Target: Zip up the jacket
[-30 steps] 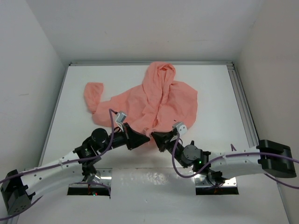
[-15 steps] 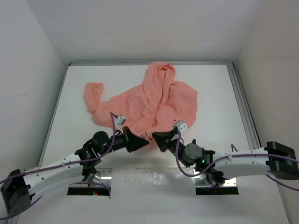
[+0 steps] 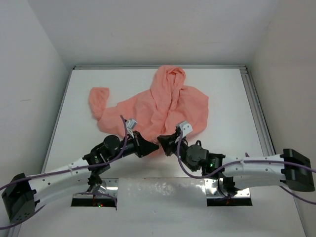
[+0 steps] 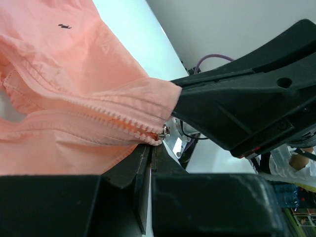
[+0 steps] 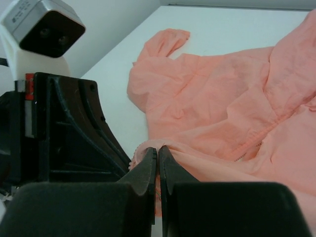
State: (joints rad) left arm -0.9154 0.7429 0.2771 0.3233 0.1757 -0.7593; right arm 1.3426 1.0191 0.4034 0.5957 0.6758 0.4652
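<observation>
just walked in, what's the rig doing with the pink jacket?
Both arms meet at the bottom hem of the jacket, which lies spread on the table. The right gripper is shut on a fold of the hem. The left gripper is shut right beside the zipper slider, apparently pinching the hem there. The slider sits at the bottom end of the zipper, so the zip-up looks barely begun.

The jacket's (image 3: 163, 106) near hem hides beneath the left gripper (image 3: 155, 145) and right gripper (image 3: 161, 140); its mark (image 4: 64, 25) is illegible.
</observation>
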